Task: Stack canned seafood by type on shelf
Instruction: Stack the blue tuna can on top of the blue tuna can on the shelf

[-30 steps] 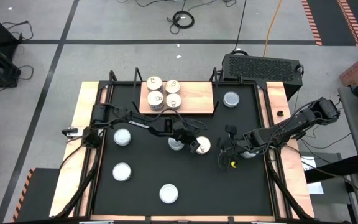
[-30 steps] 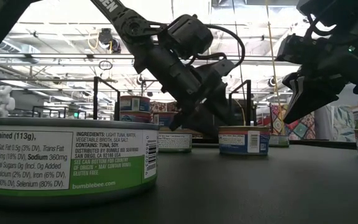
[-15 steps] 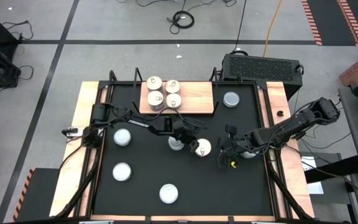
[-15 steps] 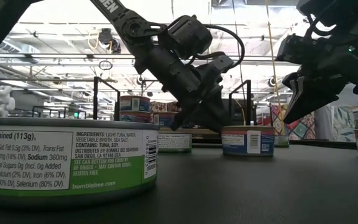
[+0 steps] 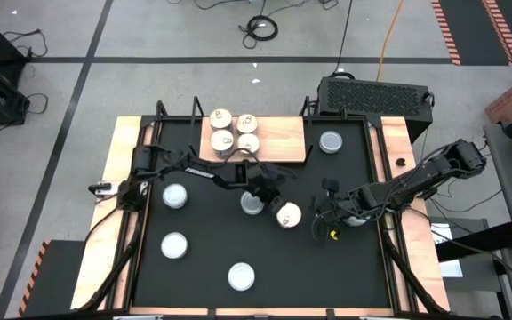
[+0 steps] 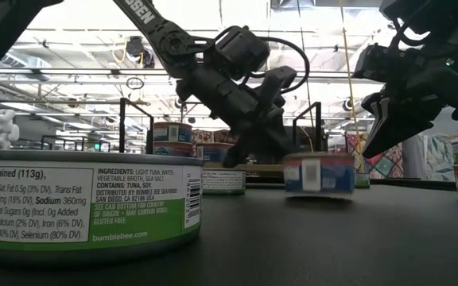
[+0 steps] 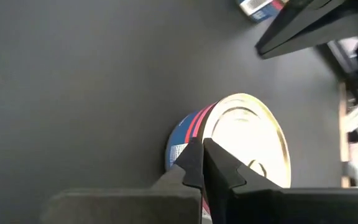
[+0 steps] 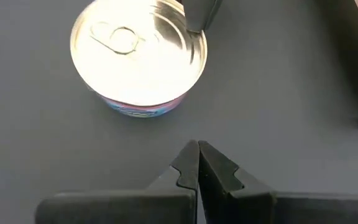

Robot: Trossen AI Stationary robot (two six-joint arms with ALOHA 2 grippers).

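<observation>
A white-topped can of seafood (image 5: 288, 214) is coming up off the black table near its middle. My left gripper (image 5: 277, 205) is shut at that can's far-left rim (image 7: 229, 134). My right gripper (image 5: 321, 219) is shut and hangs above the table just right of the can (image 8: 138, 56), touching nothing. The shelf (image 5: 278, 138) is a wooden board at the far edge. Several white-topped cans (image 5: 234, 133) sit on its left part. My left gripper meets the white-topped can with its shut fingertips (image 8: 197, 15) at the top rim (image 8: 182, 31), on the can's far-left side. The fingers slant down from the table's far left. The can is coming up off the table, slightly tilted.
More cans stand on the table: a silvery-blue one (image 5: 331, 141) at the far right, one (image 5: 252, 203) under my left arm, two at the left (image 5: 175, 196) (image 5: 174, 245), and one near the front (image 5: 241, 276). In the low view that front one (image 6: 86, 202) is large.
My left gripper has shut on the rim of the white-topped can. The can has risen a little off the table, moving toward the table's near edge and turning about.
</observation>
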